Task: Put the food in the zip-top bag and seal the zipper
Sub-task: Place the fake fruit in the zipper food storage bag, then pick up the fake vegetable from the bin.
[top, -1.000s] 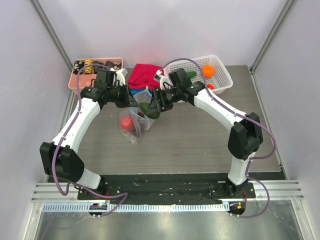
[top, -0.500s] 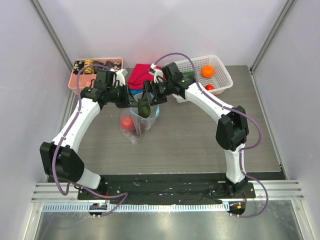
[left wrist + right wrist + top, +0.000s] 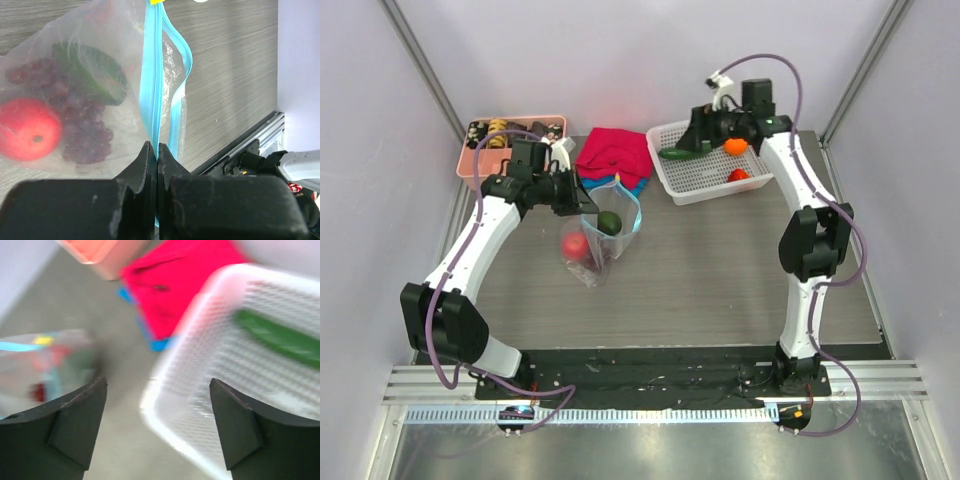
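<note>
The clear zip-top bag (image 3: 592,262) stands at table centre, its mouth open. My left gripper (image 3: 578,200) is shut on one side of the blue zipper (image 3: 159,75), pinching the strip between its fingertips (image 3: 150,155). Through the plastic I see a red tomato (image 3: 27,129), a purple grape bunch (image 3: 82,135) and a green avocado-like piece (image 3: 92,75). My right gripper (image 3: 157,383) is open and empty, hovering over the left corner of the white basket (image 3: 710,190). In the basket lie a green cucumber (image 3: 672,154), an orange (image 3: 736,145) and a red pepper (image 3: 740,175).
A red cloth on a blue one (image 3: 613,150) lies behind the bag. The pink divided tray (image 3: 470,160) with rolled-up socks sits at the back left. Grey walls close in on both sides and at the back.
My right arm has pulled back from the bag mouth to the basket, opening wider on the way. The green piece it carried now lies in the bag. The left arm has not moved.
</note>
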Action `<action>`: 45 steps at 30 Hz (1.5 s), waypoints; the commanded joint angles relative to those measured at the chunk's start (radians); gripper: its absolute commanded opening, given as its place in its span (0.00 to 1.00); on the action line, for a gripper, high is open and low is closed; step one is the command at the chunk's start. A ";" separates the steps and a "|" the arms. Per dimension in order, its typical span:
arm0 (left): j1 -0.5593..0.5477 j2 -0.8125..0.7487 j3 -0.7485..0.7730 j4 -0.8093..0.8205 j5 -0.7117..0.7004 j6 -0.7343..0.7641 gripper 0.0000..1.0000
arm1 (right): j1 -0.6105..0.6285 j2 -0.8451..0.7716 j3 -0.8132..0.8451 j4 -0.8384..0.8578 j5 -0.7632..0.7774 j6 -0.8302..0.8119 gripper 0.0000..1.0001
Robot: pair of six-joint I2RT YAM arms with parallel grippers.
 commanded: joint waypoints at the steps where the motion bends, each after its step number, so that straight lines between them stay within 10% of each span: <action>1: 0.005 -0.015 -0.005 0.056 0.038 -0.010 0.00 | -0.076 0.087 0.025 0.109 0.021 -0.375 0.85; 16: 0.005 -0.001 -0.037 0.073 0.026 -0.010 0.00 | -0.043 0.259 -0.087 0.517 0.233 -1.079 0.63; 45: 0.020 0.023 -0.062 0.062 0.037 -0.007 0.00 | -0.014 0.555 0.076 0.665 0.316 -1.294 0.44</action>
